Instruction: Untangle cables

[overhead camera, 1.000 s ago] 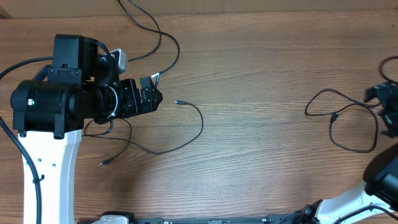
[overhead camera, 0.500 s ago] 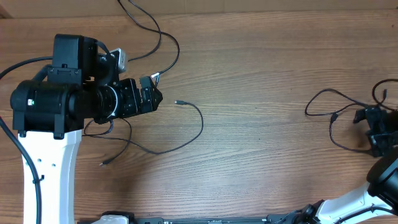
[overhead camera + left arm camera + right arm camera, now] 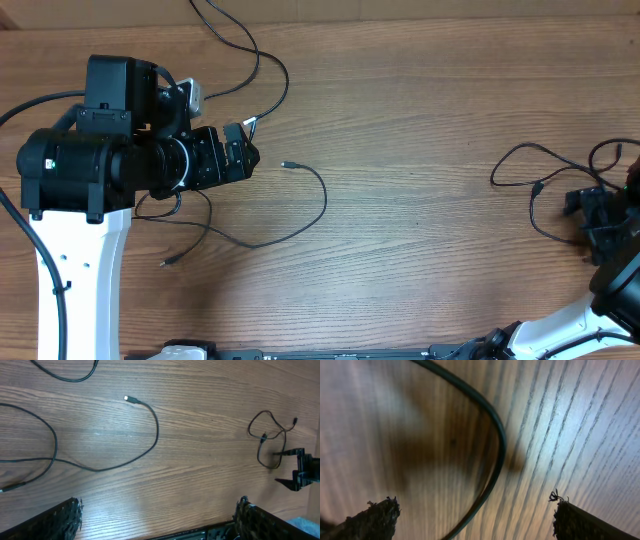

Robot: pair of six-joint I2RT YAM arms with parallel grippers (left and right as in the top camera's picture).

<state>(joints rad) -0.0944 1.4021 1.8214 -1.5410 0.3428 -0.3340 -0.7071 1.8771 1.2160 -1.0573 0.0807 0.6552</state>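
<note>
Two groups of thin black cables lie on the wooden table. On the left, one cable [image 3: 322, 195] with a small silvery plug curves past my left gripper [image 3: 248, 152]; in the left wrist view this cable [image 3: 156, 430] lies well ahead of that open, empty gripper [image 3: 159, 519]. On the right, a looped cable [image 3: 535, 190] lies under my right gripper [image 3: 586, 216]. In the right wrist view that gripper [image 3: 475, 512] is open just above the wood, with the cord [image 3: 499, 440] passing between its fingers, untouched by either.
Another black cord [image 3: 270, 70] runs from the back edge toward the left arm. A cord end [image 3: 168, 262] lies near the left arm's white base [image 3: 85, 280]. The right arm's base [image 3: 600, 310] stands at the front right corner.
My right gripper has moved in from the right edge, forward and left, down over the right cable loop. A small loop behind it has come into view. The left arm has not moved.
</note>
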